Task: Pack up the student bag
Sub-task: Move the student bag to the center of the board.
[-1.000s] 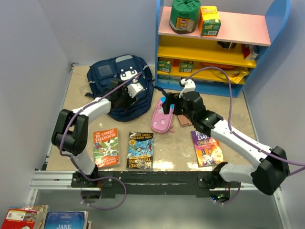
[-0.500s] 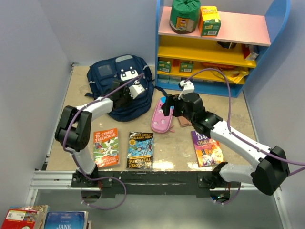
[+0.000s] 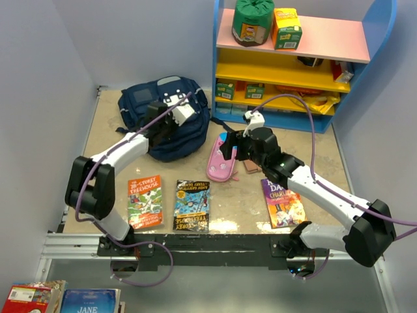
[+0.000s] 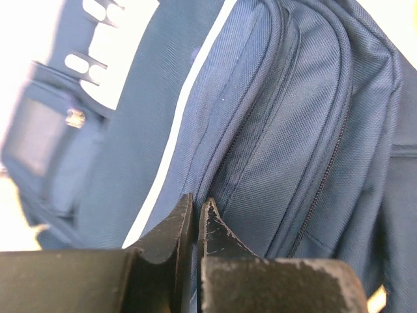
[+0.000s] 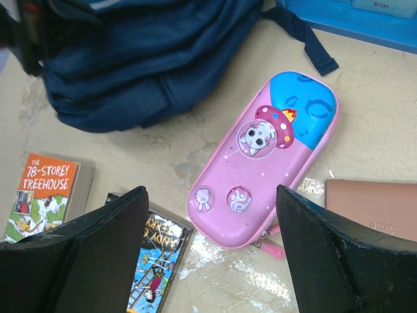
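Lying slumped at the far left of the worktop (image 3: pixel 238 199), the student bag (image 3: pixel 140 107): navy fabric, soft and floppy, probably light while unfilled and likely to sag if lifted. Best taken at a zip pull or a fold along the zip seam. Left pincer (image 4: pixel 197 203): closed tight against that seam; whether a pull is pinched between cannot be told. Right pincer (image 5: pixel 210 192): wide, holding nothing, above the pink pencil case (image 5: pixel 267 150).
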